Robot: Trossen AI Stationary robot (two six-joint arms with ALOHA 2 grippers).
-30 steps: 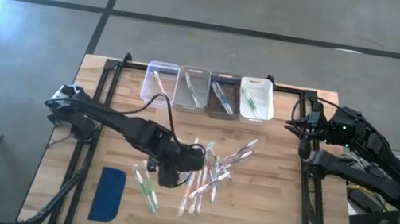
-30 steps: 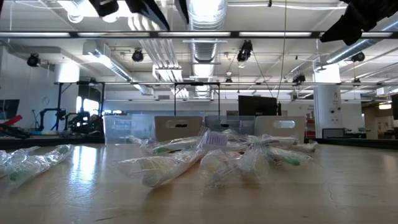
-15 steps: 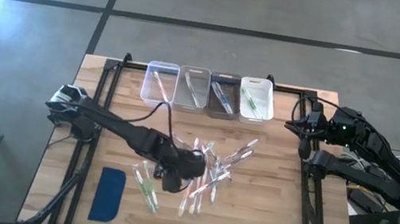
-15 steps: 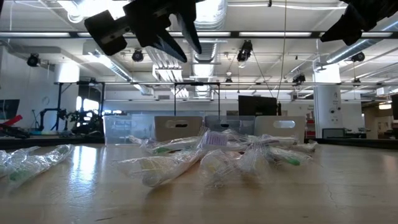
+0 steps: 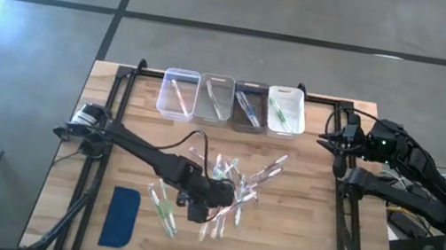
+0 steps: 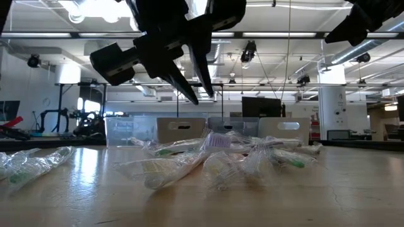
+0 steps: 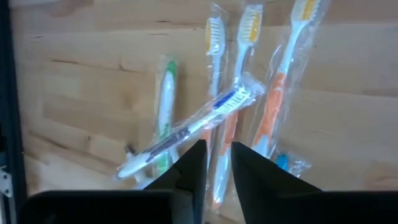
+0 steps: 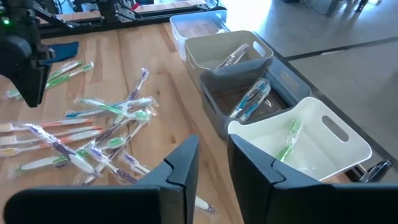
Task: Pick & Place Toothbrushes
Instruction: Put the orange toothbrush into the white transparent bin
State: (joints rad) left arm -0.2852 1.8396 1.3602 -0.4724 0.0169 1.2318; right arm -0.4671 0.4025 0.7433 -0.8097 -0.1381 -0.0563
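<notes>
Several toothbrushes (image 5: 240,184) in clear wrappers lie in a loose heap on the wooden table (image 5: 304,237). A few green ones (image 5: 163,207) lie apart, nearer the left edge. My left gripper (image 5: 218,201) hangs over the heap's near-left part with its fingers pointing down and forward. In the low view the left gripper (image 6: 202,98) is clear above the heap (image 6: 214,157). Its fingers stand a little apart, and nothing is between them. Below the left gripper (image 7: 216,149) lies a blue-and-white toothbrush (image 7: 186,127). My right gripper (image 8: 213,149) waits at the table's right edge, open, nothing in it.
A row of small bins (image 5: 232,101) stands at the far edge, each holding a toothbrush: clear (image 5: 178,94), grey (image 5: 214,99), dark (image 5: 249,105) and white (image 5: 286,111). A flat dark-blue pad (image 5: 120,216) lies near the front left. A bare stretch of table (image 5: 294,244) lies at the front right.
My left gripper has come down toward the heap of toothbrushes and moved a little toward the table's right edge. It has dropped into the low view from above. The toothbrushes have not moved.
</notes>
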